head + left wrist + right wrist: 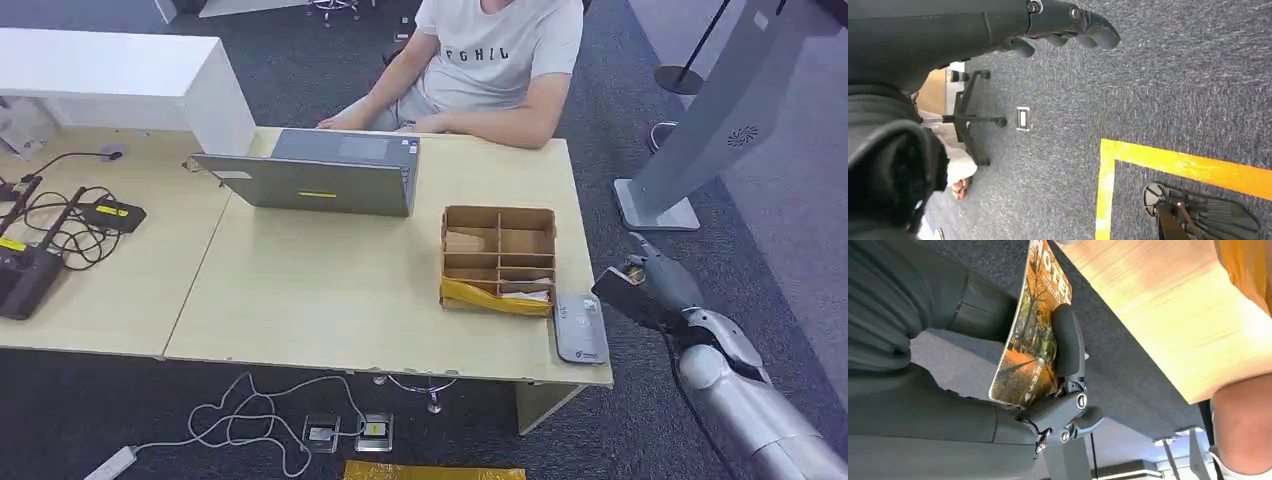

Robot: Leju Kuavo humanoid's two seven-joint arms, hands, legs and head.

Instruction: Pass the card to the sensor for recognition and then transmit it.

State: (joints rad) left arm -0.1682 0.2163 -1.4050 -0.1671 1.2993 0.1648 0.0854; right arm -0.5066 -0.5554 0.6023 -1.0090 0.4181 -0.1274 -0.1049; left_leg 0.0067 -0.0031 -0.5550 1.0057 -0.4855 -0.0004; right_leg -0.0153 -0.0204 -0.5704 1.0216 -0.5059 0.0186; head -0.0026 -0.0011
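Note:
My right hand hovers just off the table's right edge, beside the grey card sensor lying at the front right corner. It pinches a card; in the head view the card shows as a dark slab. Up close the card bears an autumn tree picture, with a dark finger pressed on its face. My left hand hangs over the carpet with fingers curled in and nothing in them.
A cardboard divider box stands left of the sensor. A laptop sits further back, with a seated person behind it. Cables and a black device lie at the left. A grey kiosk stand rises right of the table.

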